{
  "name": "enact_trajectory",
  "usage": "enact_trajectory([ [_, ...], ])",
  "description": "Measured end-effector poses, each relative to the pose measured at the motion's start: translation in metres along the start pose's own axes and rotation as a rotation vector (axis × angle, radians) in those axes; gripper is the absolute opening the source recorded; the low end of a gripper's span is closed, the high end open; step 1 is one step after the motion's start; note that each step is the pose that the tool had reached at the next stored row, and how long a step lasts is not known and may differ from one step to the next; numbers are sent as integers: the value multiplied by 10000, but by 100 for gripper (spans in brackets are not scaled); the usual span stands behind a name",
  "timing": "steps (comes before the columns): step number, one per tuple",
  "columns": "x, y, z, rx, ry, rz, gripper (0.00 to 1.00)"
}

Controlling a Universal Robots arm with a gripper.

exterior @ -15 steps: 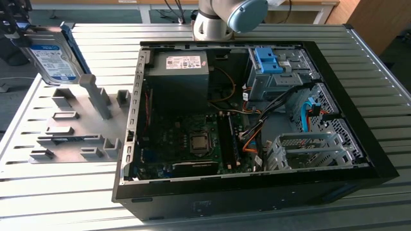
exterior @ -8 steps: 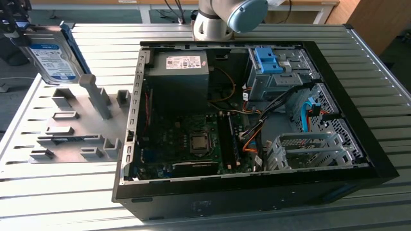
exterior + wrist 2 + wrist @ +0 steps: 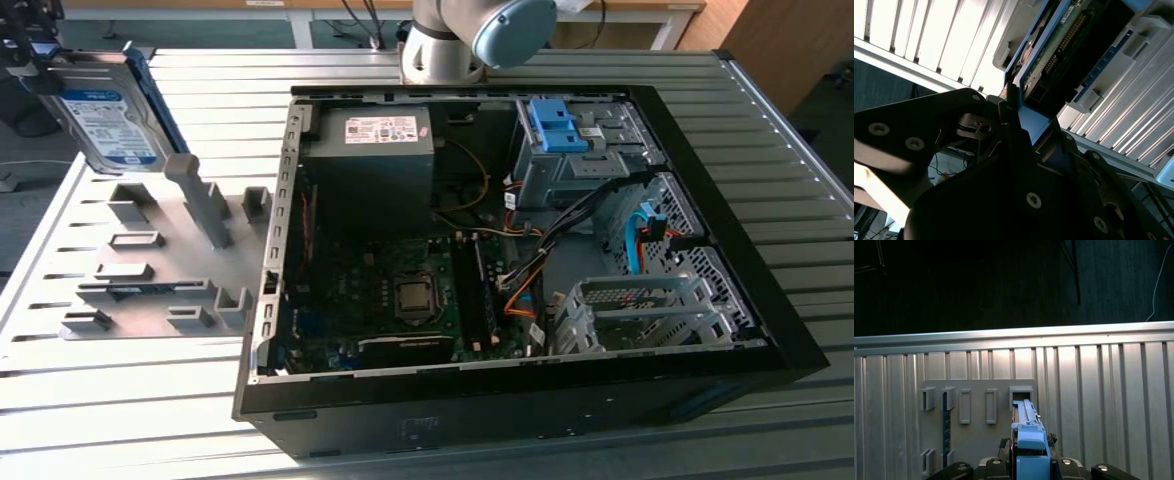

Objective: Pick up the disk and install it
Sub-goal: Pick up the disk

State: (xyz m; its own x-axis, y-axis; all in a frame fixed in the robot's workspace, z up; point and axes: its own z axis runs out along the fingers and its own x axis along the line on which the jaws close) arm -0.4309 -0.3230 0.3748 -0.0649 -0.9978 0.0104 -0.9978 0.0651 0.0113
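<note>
The hand [image 3: 1021, 120] is clamped on the blue rail of the disk [image 3: 114, 115] and holds it upright in the air, over the grey plate [image 3: 147, 270] at the exterior view's left. Farther right, the open case [image 3: 534, 400] lies on the table [image 3: 801, 200]. Its grey bay [image 3: 587, 165] is at the far corner, well apart from the disk.

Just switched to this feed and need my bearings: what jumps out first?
The blue-framed disk stands out first, held upright by the gripper over the grey slotted plate at the exterior view's left. Next is the open computer case in the middle, with a blue bracket on its drive bay toward that view's upper right.
</note>
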Motion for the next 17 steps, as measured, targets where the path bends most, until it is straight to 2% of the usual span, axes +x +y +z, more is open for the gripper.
enact_trajectory([
  [17,-2,1,-50,1,4,0,36],
])
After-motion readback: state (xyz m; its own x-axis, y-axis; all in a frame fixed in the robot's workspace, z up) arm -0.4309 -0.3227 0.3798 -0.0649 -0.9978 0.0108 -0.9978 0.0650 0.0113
